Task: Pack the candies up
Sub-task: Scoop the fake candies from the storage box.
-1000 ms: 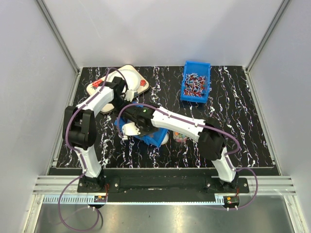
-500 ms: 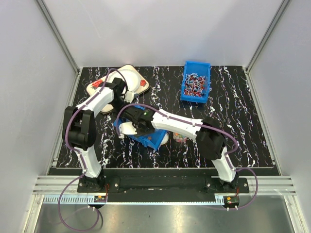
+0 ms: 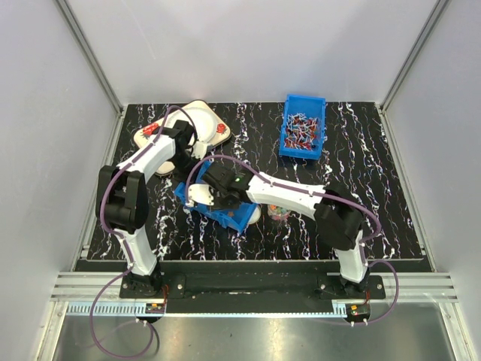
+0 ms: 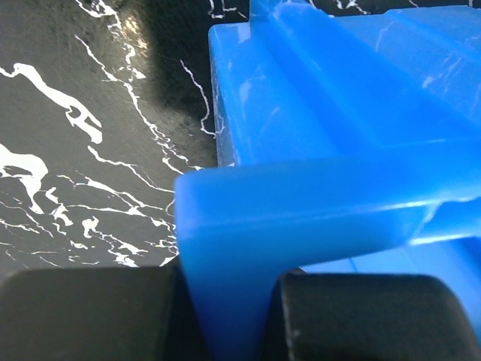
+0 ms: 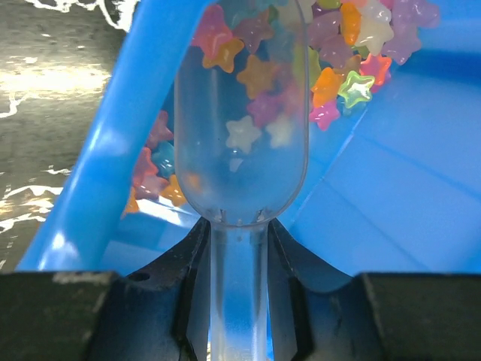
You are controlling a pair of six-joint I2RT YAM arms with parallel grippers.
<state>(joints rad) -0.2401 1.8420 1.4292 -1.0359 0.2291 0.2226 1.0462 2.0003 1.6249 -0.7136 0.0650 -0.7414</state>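
The candies (image 5: 340,47) are tiny star-shaped sweets in pink, yellow, orange and green, heaped in a blue bin (image 5: 391,188). My right gripper (image 5: 237,241) is shut on the handle of a clear plastic scoop (image 5: 240,150), whose bowl is above several candies in the bin. My left gripper (image 4: 229,297) is shut on a rim corner of the same blue bin (image 4: 338,90). From the top external view, the blue bin (image 3: 225,214) sits mid-table with the right gripper (image 3: 204,194) over it and the left gripper (image 3: 198,148) at its left end.
A second blue bin (image 3: 302,126) of red-white wrapped sweets stands at the back right. A white plate-like pile (image 3: 197,120) lies at the back left. A small container of sweets (image 3: 279,213) sits right of the near bin, under the right arm.
The right arm has come down slightly and the scoop has moved a little within the bin. The left arm has stayed put.
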